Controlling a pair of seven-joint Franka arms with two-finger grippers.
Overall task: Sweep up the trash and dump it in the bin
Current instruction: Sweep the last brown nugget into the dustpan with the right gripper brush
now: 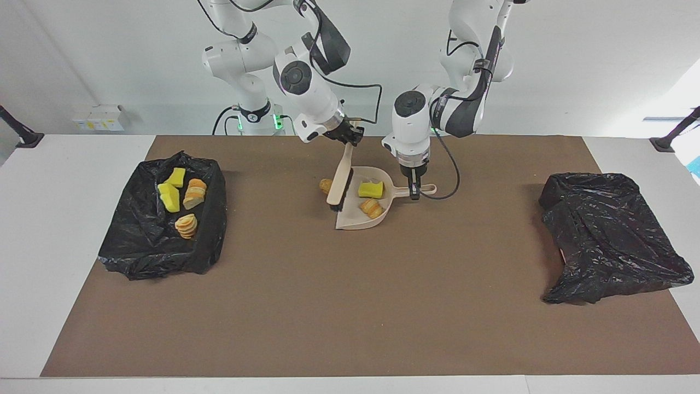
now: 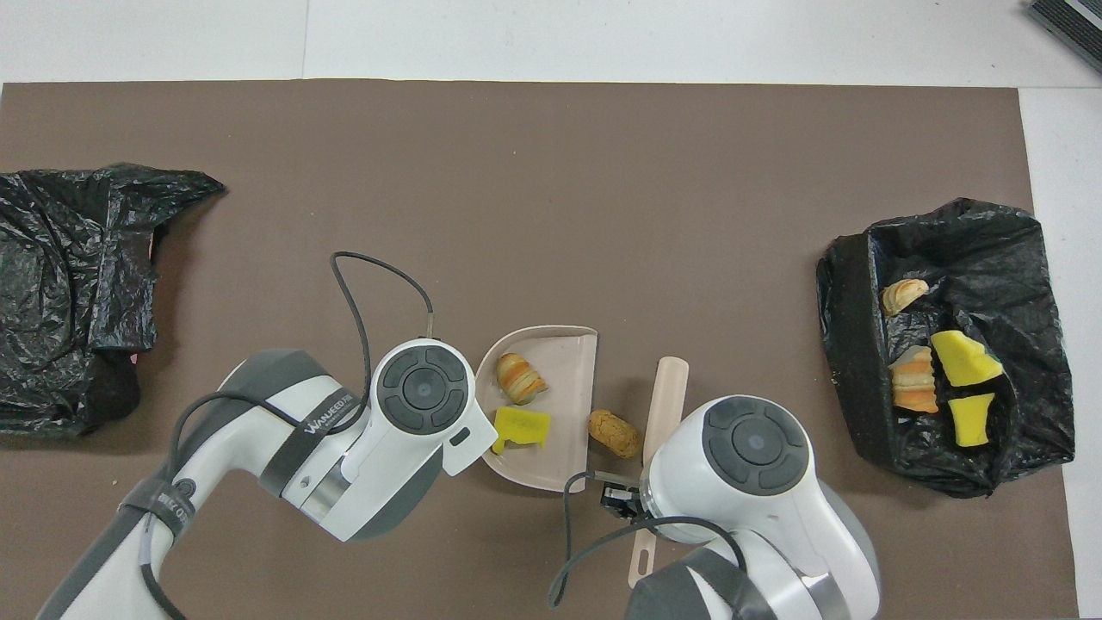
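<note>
The beige dustpan [image 1: 355, 219] [image 2: 564, 362] lies on the brown mat with its open mouth toward the right arm's end. My left gripper [image 1: 414, 189] is shut on its handle [image 1: 427, 189]. Two pieces of trash sit in the pan: a yellow sponge chunk [image 1: 371, 189] [image 2: 521, 428] and a bread lump [image 1: 372, 208] [image 2: 520, 379]. One tan lump [image 1: 326, 185] [image 2: 614, 433] lies on the mat just outside the mouth. My right gripper [image 1: 350, 137] is shut on the beige brush [image 1: 340, 178] [image 2: 667, 400], which hangs tilted beside that lump. My left gripper is hidden under its wrist in the overhead view.
The black-lined bin [image 1: 136, 246] [image 2: 852, 344] at the right arm's end holds several sponge and bread pieces [image 1: 169, 197]. A crumpled black bag [image 1: 612, 235] [image 2: 69, 284] lies at the left arm's end. Brown mat [image 1: 350, 306] covers the table.
</note>
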